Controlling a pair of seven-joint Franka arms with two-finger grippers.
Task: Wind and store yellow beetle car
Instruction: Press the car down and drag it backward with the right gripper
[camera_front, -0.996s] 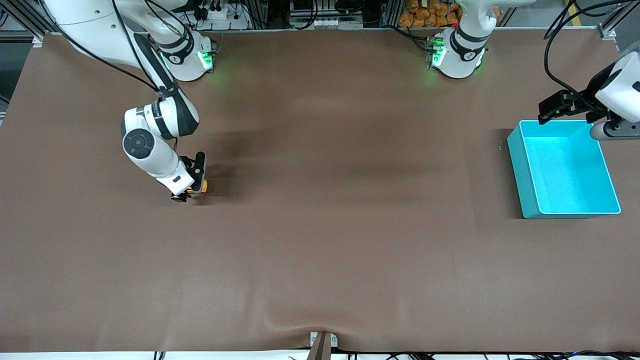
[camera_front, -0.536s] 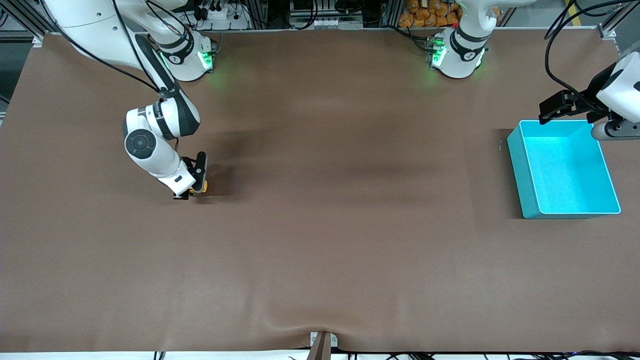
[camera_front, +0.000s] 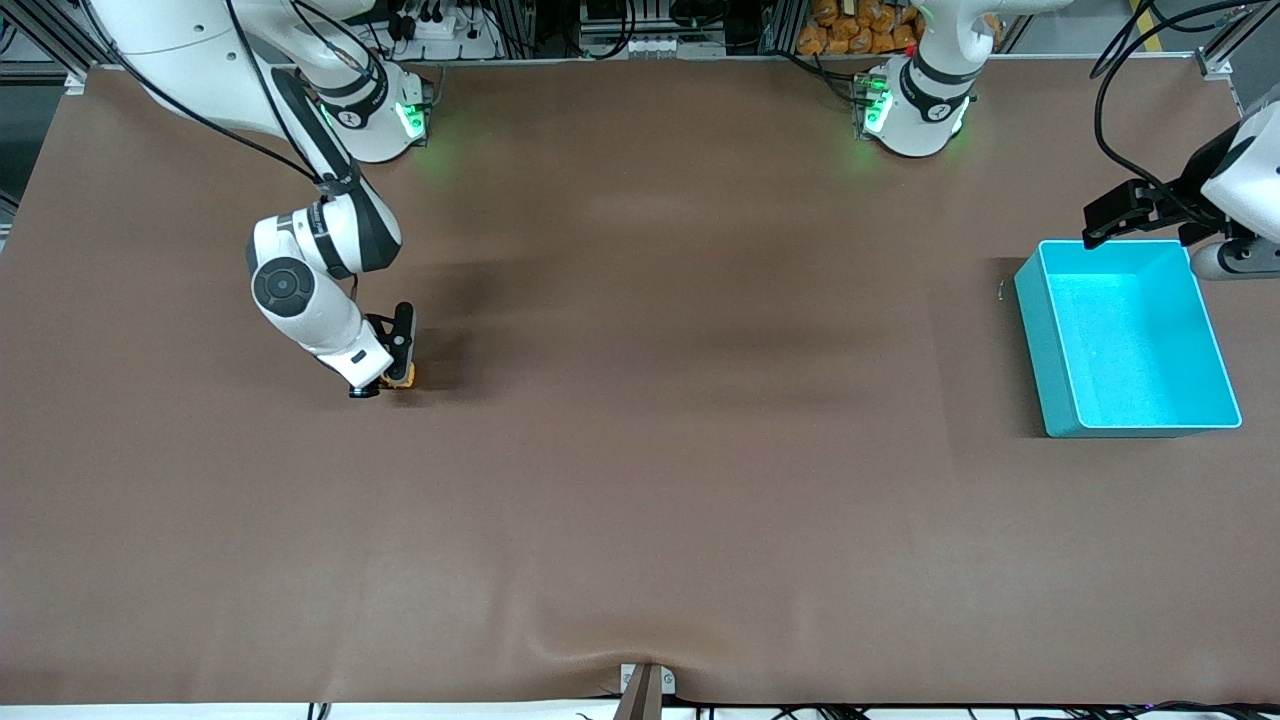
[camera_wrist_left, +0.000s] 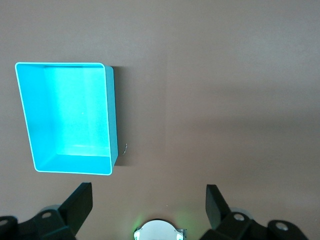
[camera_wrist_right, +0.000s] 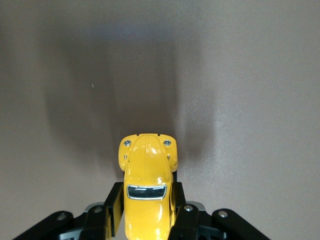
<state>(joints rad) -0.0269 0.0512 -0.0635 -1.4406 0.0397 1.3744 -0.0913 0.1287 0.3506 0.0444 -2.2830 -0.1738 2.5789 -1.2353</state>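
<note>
The yellow beetle car (camera_wrist_right: 147, 175) sits nose-out between the black fingers (camera_wrist_right: 111, 206) of my right gripper (camera_wrist_right: 146, 205), which is shut on its sides. In the front view the car (camera_front: 405, 378) shows only as a small yellow spot under the right gripper (camera_front: 388, 380), low at the table near the right arm's end. The turquoise bin (camera_front: 1040, 345) stands empty at the left arm's end. My left gripper (camera_wrist_left: 147, 195) hangs open with nothing in it, up beside the bin's (camera_wrist_left: 111, 115) edge that lies farthest from the front camera.
Brown mat (camera_front: 660, 450) covers the whole table, with a raised wrinkle at its front edge. The arm bases (camera_front: 905, 115) stand along the edge farthest from the front camera.
The right gripper's fingers have closed onto the yellow car, with the hand settling slightly. The left gripper stayed in place.
</note>
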